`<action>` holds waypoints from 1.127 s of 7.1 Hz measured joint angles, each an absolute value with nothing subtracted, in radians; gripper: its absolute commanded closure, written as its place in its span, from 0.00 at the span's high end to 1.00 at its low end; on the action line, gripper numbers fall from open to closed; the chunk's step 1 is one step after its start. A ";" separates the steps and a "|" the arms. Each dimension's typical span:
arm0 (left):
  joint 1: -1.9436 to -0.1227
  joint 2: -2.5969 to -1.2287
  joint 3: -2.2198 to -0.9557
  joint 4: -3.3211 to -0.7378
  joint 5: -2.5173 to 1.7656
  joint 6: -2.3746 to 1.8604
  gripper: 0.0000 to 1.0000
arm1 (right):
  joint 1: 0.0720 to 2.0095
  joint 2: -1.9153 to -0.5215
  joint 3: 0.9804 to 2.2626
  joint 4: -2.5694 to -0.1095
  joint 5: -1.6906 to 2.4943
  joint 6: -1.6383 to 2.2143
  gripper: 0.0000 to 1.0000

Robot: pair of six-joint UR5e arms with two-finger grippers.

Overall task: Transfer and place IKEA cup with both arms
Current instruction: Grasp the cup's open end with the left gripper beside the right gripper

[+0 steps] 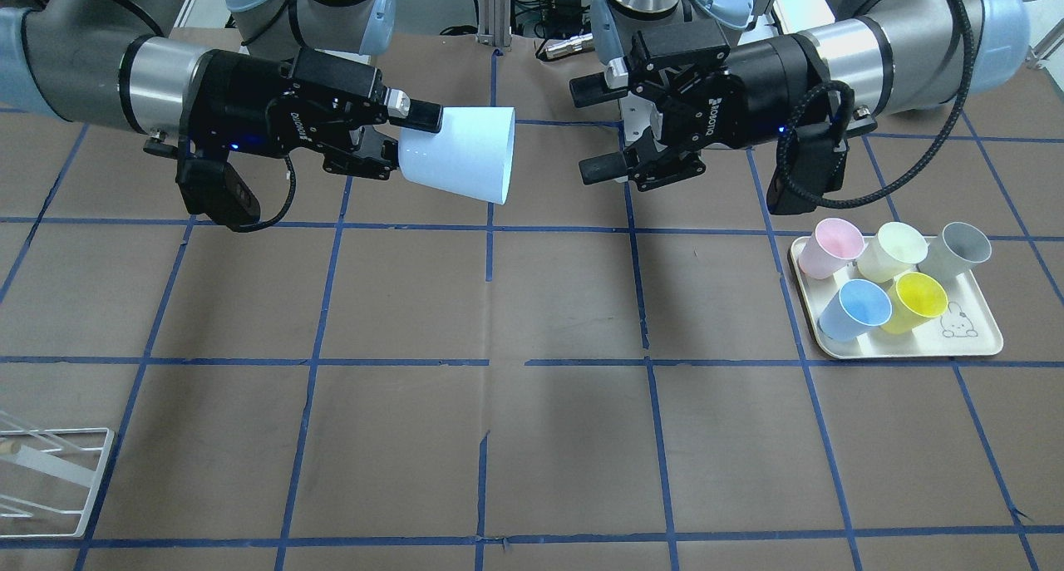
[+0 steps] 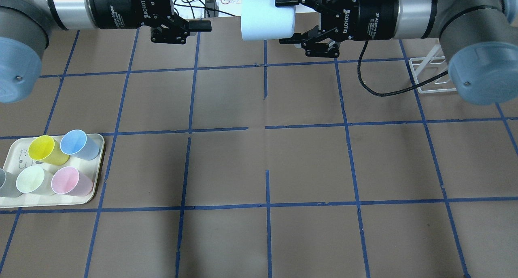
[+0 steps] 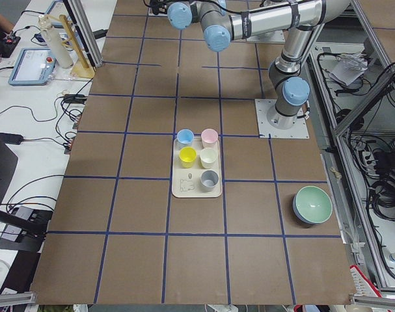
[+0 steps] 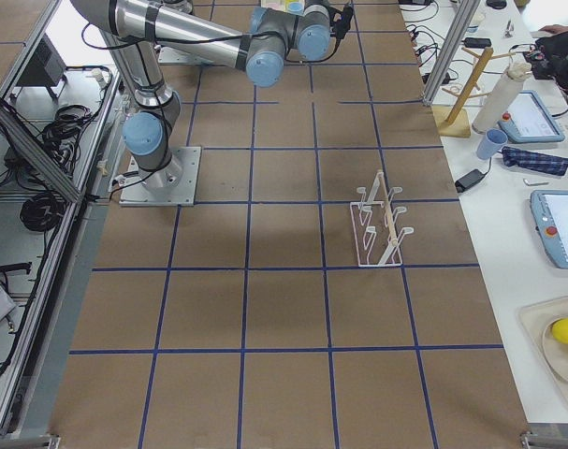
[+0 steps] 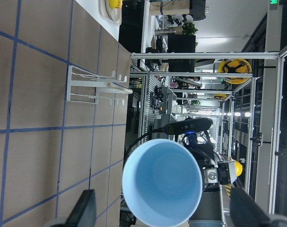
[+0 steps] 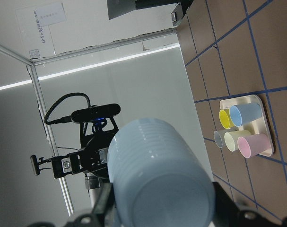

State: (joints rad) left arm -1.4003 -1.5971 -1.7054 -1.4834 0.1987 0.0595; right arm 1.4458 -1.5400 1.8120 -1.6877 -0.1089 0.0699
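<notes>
While right fingers [image 1: 420, 115] pinch the cup [image 1: 465, 151] by its base, left fingers [image 1: 594, 91] gape empty nearby.
Tapered, smooth plastic held sideways above the worktop [image 1: 565, 305]: it could slip free.

The cup [image 1: 461, 154] is a pale icy-blue, handleless, tapered tumbler. It is held on its side in the air above the table [image 1: 565, 305]. The right gripper [image 1: 406, 137] clamps its narrow base, one finger on each side. The wide mouth faces the left gripper [image 1: 590, 130], whose jaws are spread wide, near the rim but apart from it. The silver right arm [image 1: 83, 68] and left arm [image 1: 898, 51] reach in level, facing each other.
</notes>
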 measured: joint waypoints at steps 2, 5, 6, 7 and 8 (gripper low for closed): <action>-1.417 -1.606 -1.705 -1.459 0.169 0.055 1.00 | 1.488 -1.524 1.817 -1.687 -0.091 0.078 0.23; -1.454 -1.604 -1.717 -1.421 0.162 0.039 0.97 | 1.518 -1.496 1.815 -1.689 -0.048 0.087 0.22; -1.454 -1.599 -1.732 -1.420 0.165 0.037 0.96 | 1.524 -1.495 1.812 -1.689 -0.038 0.093 0.22; -1.452 -1.593 -1.747 -1.419 0.167 0.036 0.93 | 1.527 -1.495 1.810 -1.688 -0.034 0.097 0.22; -1.450 -1.587 -1.757 -1.418 0.169 0.035 0.86 | 1.529 -1.496 1.810 -1.688 -0.033 0.099 0.22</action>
State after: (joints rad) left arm -1.4501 -1.5869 -1.7569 -1.4179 0.1689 0.0354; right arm 1.5292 -1.4956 1.8098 -1.6875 -0.0328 0.0988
